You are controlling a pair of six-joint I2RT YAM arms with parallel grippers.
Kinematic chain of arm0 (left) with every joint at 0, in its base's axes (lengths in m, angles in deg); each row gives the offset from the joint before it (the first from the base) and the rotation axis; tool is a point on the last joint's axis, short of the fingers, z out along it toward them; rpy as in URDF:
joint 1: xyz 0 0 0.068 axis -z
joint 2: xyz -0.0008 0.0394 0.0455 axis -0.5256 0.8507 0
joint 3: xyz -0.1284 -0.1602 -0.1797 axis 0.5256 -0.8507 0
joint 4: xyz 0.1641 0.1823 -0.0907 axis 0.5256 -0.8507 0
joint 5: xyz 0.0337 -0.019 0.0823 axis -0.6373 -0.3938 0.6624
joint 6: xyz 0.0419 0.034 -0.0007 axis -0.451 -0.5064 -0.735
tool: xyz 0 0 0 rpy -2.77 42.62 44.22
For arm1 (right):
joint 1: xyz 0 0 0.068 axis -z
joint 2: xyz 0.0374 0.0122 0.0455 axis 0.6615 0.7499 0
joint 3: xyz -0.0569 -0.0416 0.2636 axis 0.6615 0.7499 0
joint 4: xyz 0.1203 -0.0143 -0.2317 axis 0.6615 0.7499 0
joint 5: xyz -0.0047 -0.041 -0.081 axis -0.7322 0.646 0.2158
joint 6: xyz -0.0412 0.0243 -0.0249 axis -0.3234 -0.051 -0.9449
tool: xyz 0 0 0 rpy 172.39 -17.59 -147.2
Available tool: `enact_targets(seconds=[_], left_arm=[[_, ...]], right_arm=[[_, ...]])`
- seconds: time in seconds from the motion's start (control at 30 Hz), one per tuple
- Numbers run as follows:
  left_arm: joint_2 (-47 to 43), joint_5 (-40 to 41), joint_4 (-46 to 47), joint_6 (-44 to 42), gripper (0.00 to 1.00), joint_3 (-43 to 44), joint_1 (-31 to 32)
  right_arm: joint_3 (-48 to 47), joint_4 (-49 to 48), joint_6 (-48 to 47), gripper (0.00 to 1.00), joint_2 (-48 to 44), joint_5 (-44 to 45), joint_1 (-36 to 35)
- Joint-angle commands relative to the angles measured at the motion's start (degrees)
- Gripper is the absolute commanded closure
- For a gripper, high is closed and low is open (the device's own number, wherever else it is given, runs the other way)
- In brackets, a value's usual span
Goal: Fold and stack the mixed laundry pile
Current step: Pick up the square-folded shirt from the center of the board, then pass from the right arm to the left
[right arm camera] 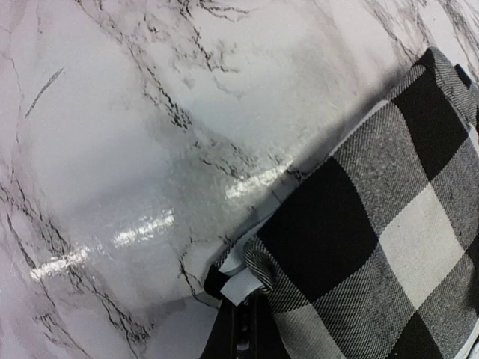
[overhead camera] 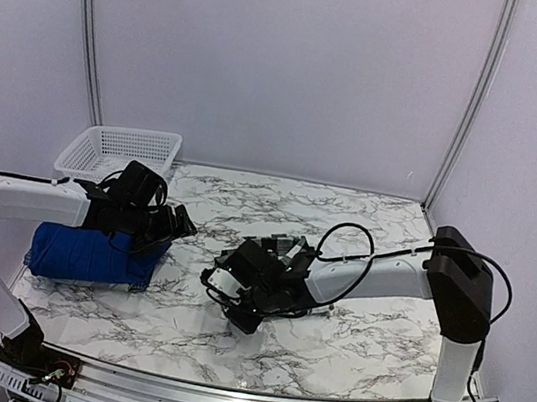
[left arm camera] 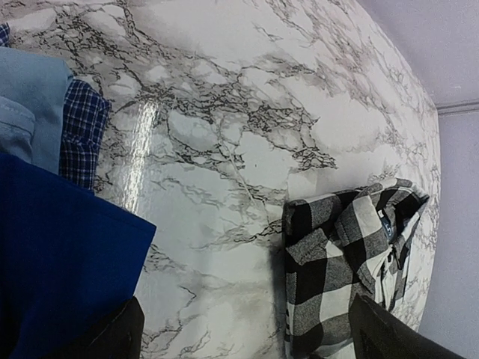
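Nearest, the right gripper point(right arm camera: 243, 333) is closed at the hem corner of the checked shirt point(right arm camera: 374, 224). That shirt lies flat on the table point(overhead camera: 347, 354) near the middle, spreading away from the fingers and partly hidden under that arm in the overhead view. The bite looks thin: only the folded edge of the hem seems to sit between the fingers. My worry is that a quick lift or drag would let the cloth slip out, or would raise one layer alone and leave the rest bunched. Dragging low could also rumple the collar end and spoil the fold.

Further left, the left gripper point(overhead camera: 177, 220) hangs wide open and holds nothing, by the right end of the blue shirt point(overhead camera: 88, 255). A pale blue T-shirt point(left arm camera: 30, 105) and a small-checked cloth point(left arm camera: 82, 131) peek out at that shirt's edge. If the checked shirt is swung over carelessly, it could knock that pile askew. Farthest back stands the white basket point(overhead camera: 120, 144).
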Motion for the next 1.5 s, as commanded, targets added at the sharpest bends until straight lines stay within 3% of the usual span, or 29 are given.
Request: enact_targets(seconds=[0.0, 0.23, 0.67, 1.0, 1.07, 1.23, 1.37, 1.47], left_arm=[[1.8, -2.0, -0.4, 0.5, 0.01, 2.1, -0.1], [3.6, -3.4, 2.1, 5.6, 0.01, 5.8, 2.1], [18.0, -5.1, 17.4, 22.9, 0.01, 8.8, 9.3], [28.9, -9.4, 24.4, 23.6, 0.02, 13.8, 11.8], [30.4, -11.1, 26.9, 23.4, 0.09, 13.8, 11.9], [30.4, -12.4, 30.8, 20.8, 0.44, 12.2, 11.6], [28.5, -13.2, 30.5, 16.0, 0.98, 11.6, 10.9], [28.1, -14.3, 24.9, 13.0, 1.0, 13.2, 10.3]], right_arm=[[1.9, -2.6, 4.4, 1.0, -7.5, -7.1, 4.7], [4.3, -8.0, 7.9, 1.0, -11.8, -11.8, 8.8], [0.6, -8.3, 8.8, 1.0, -10.6, -12.3, 9.3], [-2.5, -8.6, 9.0, 1.0, -9.1, -14.0, 9.2], [-2.7, -8.5, 8.9, 1.0, -8.9, -14.1, 9.2], [-2.6, -8.3, 9.0, 1.0, -8.9, -14.2, 9.1], [-2.0, -8.9, 9.2, 1.0, -11.1, -15.0, 9.0], [-1.6, -8.8, 9.8, 0.9, -13.4, -15.3, 9.1]])
